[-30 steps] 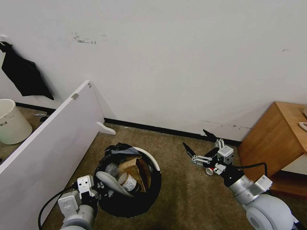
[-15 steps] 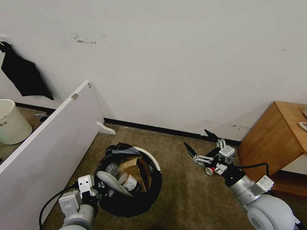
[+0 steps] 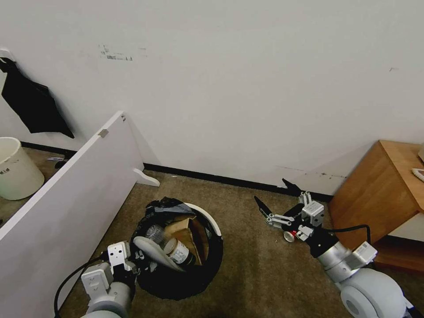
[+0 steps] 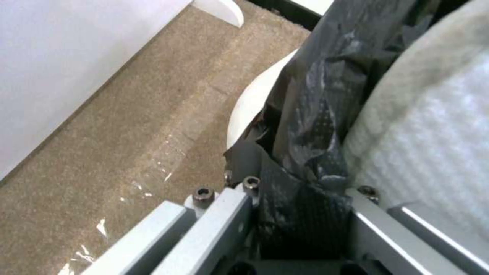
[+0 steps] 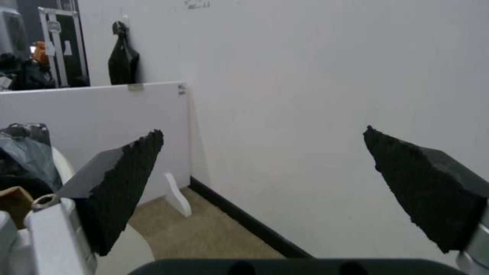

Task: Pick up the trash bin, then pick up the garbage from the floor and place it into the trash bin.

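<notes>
The trash bin (image 3: 211,221), a white bucket lined with a crinkly black bag (image 4: 316,114), is held up off the carpet at lower centre. In it lie a white slipper (image 3: 152,252), a clear plastic bottle (image 3: 178,251) and a brown paper bag (image 3: 187,229). My left gripper (image 3: 136,259) is shut on the bin's near-left rim; the left wrist view shows its fingers (image 4: 224,214) clamping the bag, with the slipper (image 4: 433,133) beside them. To the right, my right gripper (image 3: 270,190) hovers low and open, its black pads (image 5: 127,179) far apart with nothing between. A red can (image 3: 289,236) lies on the floor beneath its wrist.
A white partition board (image 3: 66,198) leans along the left. Behind it stands an unlined pale bucket (image 3: 15,170), and a black bag (image 3: 31,106) hangs on the wall. A wooden cabinet (image 3: 384,194) stands close on the right. Open carpet (image 3: 256,274) lies between the bin and the right arm.
The right gripper has crept slightly rightward, still open. The left gripper keeps its hold on the bin's rim, and the bin has not moved.
</notes>
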### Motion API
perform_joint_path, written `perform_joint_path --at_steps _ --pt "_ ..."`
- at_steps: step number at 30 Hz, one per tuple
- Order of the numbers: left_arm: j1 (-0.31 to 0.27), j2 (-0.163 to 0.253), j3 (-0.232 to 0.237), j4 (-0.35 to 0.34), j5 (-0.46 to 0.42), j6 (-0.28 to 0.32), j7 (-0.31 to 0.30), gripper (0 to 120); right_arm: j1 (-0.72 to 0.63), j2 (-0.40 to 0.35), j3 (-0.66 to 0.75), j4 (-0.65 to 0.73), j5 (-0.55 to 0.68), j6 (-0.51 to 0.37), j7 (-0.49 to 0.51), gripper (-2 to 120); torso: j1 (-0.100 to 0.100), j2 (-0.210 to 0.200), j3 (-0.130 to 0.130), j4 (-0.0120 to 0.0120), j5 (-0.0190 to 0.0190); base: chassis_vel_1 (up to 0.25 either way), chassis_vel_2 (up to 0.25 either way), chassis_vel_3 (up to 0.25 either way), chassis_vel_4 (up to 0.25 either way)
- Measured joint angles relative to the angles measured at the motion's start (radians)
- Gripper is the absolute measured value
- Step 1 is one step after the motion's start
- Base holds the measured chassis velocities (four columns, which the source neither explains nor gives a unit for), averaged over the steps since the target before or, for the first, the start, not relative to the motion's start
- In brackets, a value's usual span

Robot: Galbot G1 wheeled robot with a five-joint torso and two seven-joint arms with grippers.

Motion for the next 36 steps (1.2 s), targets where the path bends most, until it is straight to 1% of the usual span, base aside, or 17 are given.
perform_joint_path --at_steps 21,26,36 --pt "-0.004 0.0 0.001 0.006 -0.003 -0.009 -0.005 0 0.007 0.008 -0.006 -0.005 0.001 0.0 0.003 100 0.0 0.0 0.0 -0.0002 0.0 0.0 0.0 0.0 0.0" --pt "-0.008 0.0 0.003 0.007 -0.011 -0.011 -0.017 0 0.005 0.013 -0.006 -0.005 0.002 0.0 0.02 100 0.0 0.0 0.0 0.0 0.0 0.0 0.0 0.0 0.0" --pt "-0.011 0.001 0.002 0.009 -0.014 -0.014 -0.019 0 0.004 0.017 -0.009 -0.007 0.001 -0.005 0.037 100 0.0 0.0 0.0 0.0 0.0 0.0 0.0 0.0 0.0"
